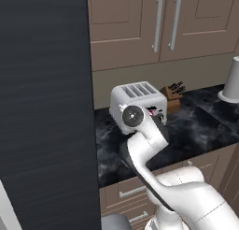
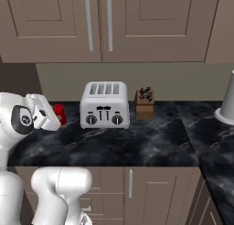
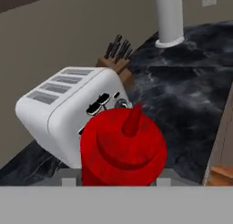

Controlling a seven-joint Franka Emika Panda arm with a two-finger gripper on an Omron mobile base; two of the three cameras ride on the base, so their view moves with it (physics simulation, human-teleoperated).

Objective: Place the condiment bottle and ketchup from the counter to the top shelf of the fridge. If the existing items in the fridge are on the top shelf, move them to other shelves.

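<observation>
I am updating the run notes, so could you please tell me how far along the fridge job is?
Nothing looks finished yet. In hand: the end effector is around the red ketchup bottle, beside the toaster above the counter; I cannot tell whether it is lifted. Left: shelving the ketchup, then the condiment bottle.

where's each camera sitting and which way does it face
Left base view: behind the arm to its left, looking forward and down at the counter and toaster; the white arm rises at lower right.
Right base view: behind to its right, facing the same toaster and knife block; the arm stands at lower left.
Hand view: looks along the fingers at the red ketchup bottle, toaster behind.
All three share the toaster and knife block.
</observation>
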